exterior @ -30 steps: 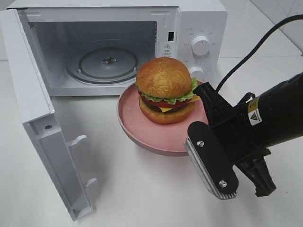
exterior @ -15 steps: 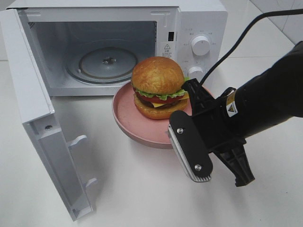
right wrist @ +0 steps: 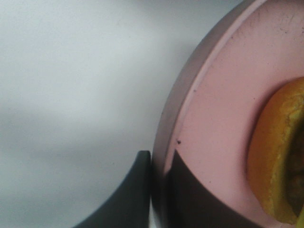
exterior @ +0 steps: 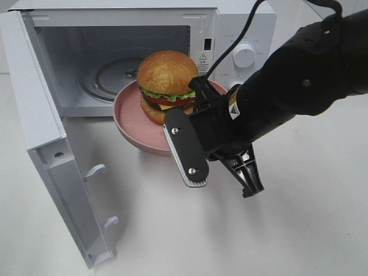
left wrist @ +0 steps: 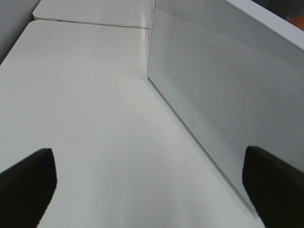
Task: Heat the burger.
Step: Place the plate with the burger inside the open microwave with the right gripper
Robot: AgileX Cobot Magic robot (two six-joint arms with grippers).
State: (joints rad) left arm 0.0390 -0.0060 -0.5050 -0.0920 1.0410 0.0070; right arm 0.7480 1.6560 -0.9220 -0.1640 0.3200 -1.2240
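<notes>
The right end effector pinches the pink plate by its 3 o'clock rim so the burger rides level, hovering at the mouth of the open microwave; the left end effector hangs spread.

Pink plate – golden-brown burger

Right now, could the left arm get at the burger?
Probably not directly: the open microwave door stands between the left gripper and the burger, on the pink plate the right gripper holds.

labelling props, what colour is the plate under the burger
Pink; the plate under the burger shows best in the exterior high view.
</notes>
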